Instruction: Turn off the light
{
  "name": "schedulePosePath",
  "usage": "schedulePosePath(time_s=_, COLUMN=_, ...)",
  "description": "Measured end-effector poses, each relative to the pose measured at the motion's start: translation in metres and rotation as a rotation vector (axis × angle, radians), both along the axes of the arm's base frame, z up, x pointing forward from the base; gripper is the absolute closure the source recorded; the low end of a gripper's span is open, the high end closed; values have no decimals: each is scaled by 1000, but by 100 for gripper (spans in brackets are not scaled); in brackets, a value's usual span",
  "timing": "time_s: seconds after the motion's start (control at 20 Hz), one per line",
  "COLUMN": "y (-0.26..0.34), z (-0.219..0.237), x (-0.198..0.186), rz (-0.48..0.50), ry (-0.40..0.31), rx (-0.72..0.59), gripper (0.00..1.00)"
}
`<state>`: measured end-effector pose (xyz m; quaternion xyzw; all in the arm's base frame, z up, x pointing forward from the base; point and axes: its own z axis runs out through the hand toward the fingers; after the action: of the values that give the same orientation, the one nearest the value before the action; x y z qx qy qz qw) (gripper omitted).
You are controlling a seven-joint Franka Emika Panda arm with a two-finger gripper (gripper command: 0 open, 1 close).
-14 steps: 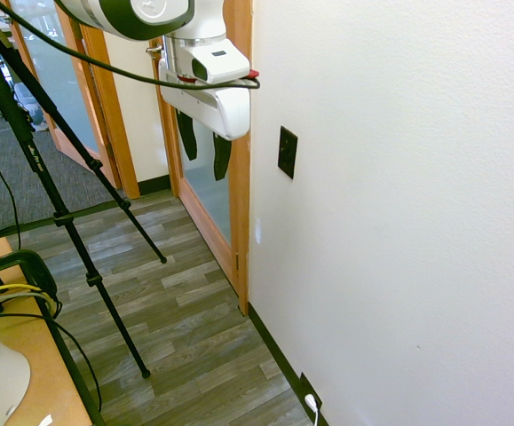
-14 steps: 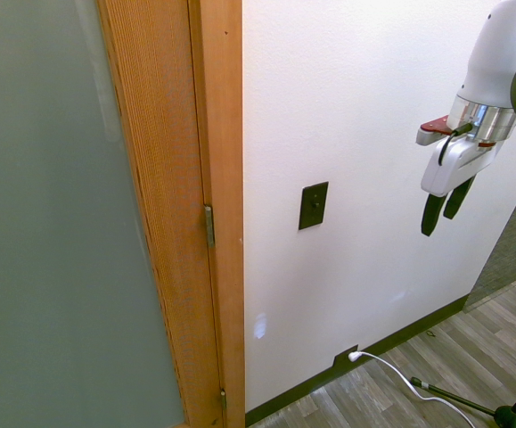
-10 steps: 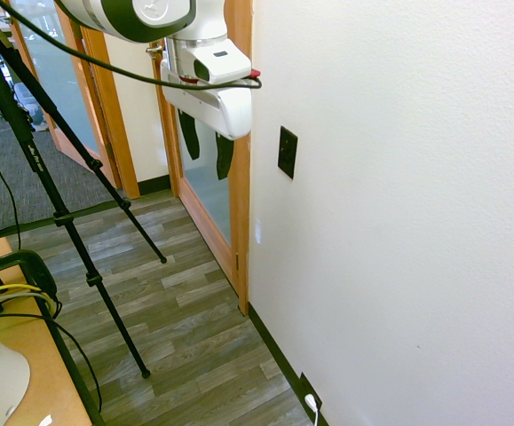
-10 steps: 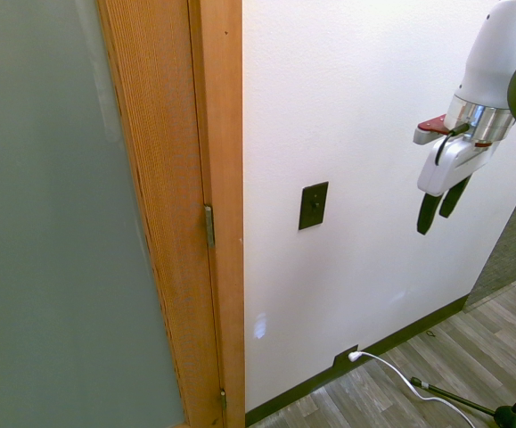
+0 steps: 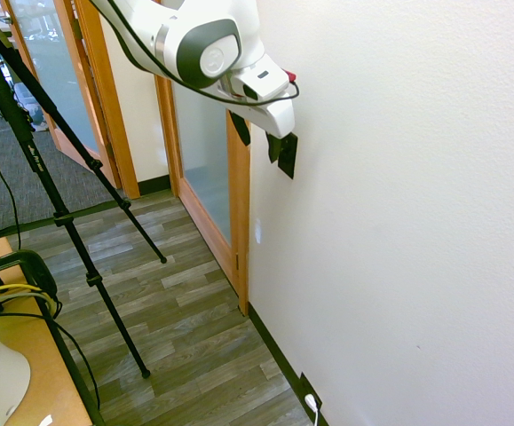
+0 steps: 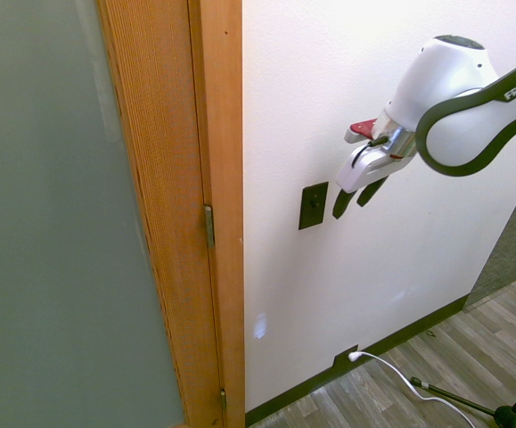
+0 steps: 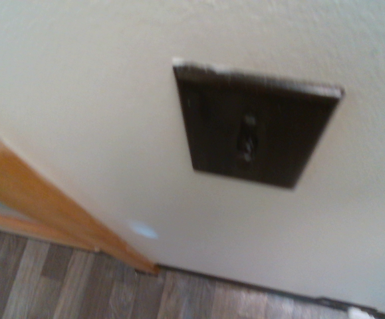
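1. Small black upright rectangular switch plate (image 6: 313,206) — mounted on the white textured wall (image 6: 391,294), just beside the orange wooden door frame (image 6: 217,178), which lies at its 9 o'clock in the second exterior view. A narrow strip of bare wall separates plate edge from frame edge. In the wrist view the plate (image 7: 255,133) fills the middle, blurred, with a small toggle at its centre.

2. My fingers (image 6: 354,198) — two dark prongs, spread with a clear gap between them, tilted toward the wall at the plate's 3 o'clock, just beside its edge. Whether a tip touches the plate I cannot tell. In the first exterior view they (image 5: 258,140) overlap the plate's upper part (image 5: 288,160).

3. Open wall — bare from the plate's 3 o'clock round to 6 o'clock, down to the dark baseboard (image 6: 400,332).

4. Black outlet plate with white plug (image 6: 351,357) — at baseboard level, well apart, at the switch's 6 o'clock.

5. Grey wood-plank floor (image 5: 194,337).
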<state>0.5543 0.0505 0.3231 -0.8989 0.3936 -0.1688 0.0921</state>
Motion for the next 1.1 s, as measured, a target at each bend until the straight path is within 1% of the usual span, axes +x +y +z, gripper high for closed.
schedulePosePath(time_s=0.05, y=4, z=-5, x=6, rz=-6, ry=-16, rx=2, gripper=100)
schedulePosePath(time_s=0.2, y=9, z=-16, x=20, rz=-30, ry=-64, rx=9, gripper=100)
schedulePosePath(time_s=0.4, y=3, z=-18, x=24, rz=-99, ry=-100, rx=5, gripper=100)
schedulePosePath(time_s=0.65, y=10, z=-14, x=26, rz=-114, ry=-119, rx=12, gripper=100)
schedulePosePath(time_s=1.1, y=13, z=-13, x=42, rz=-117, ry=-139, rx=16, gripper=100)
